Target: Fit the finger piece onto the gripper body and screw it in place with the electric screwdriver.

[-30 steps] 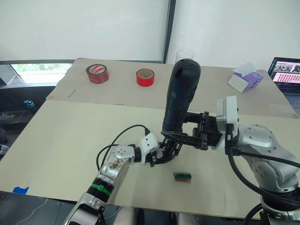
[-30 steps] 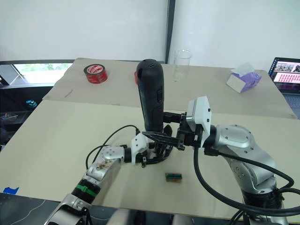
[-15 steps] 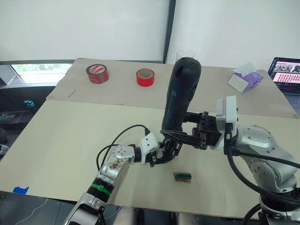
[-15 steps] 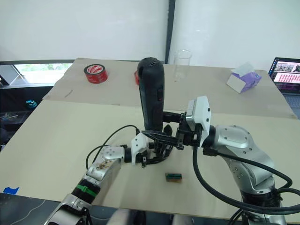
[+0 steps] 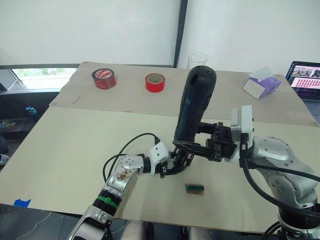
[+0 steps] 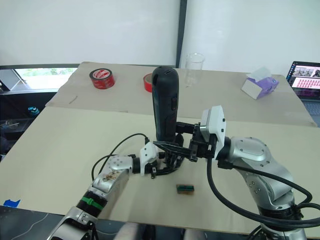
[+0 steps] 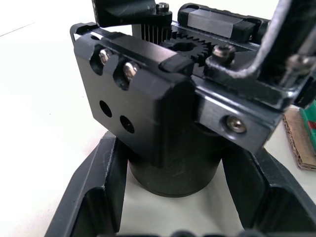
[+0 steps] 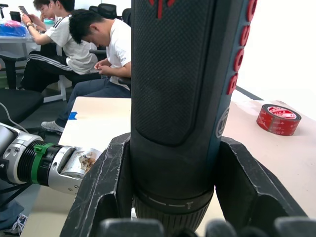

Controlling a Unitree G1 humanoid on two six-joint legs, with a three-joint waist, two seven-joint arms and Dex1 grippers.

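The electric screwdriver [image 5: 195,107] stands nearly upright over mid-table, its top leaning slightly right. My right gripper [image 5: 192,147] is shut on its lower end; both fingers [image 8: 106,187] press its dark barrel [image 8: 182,89], which has red marks. Its bit is hidden. Directly beneath, my left gripper [image 5: 172,162] is shut on the gripper body [image 5: 180,159]. In the left wrist view the black block [image 7: 168,98] with screws and a gear sits between my fingers [image 7: 94,197]. The finger piece is hidden.
A small green-and-brown block [image 5: 195,188] lies on the table just in front of the grippers. At the back stand two red tape rolls [image 5: 104,78] [image 5: 155,82], a clear glass [image 5: 197,59], a tissue box [image 5: 261,82] and a laptop [image 5: 305,75]. Seated people [image 8: 74,44] are behind.
The screwdriver's top has leaned a little more to the right and my right wrist has sunk slightly. The left gripper and the gripper body have stayed put.
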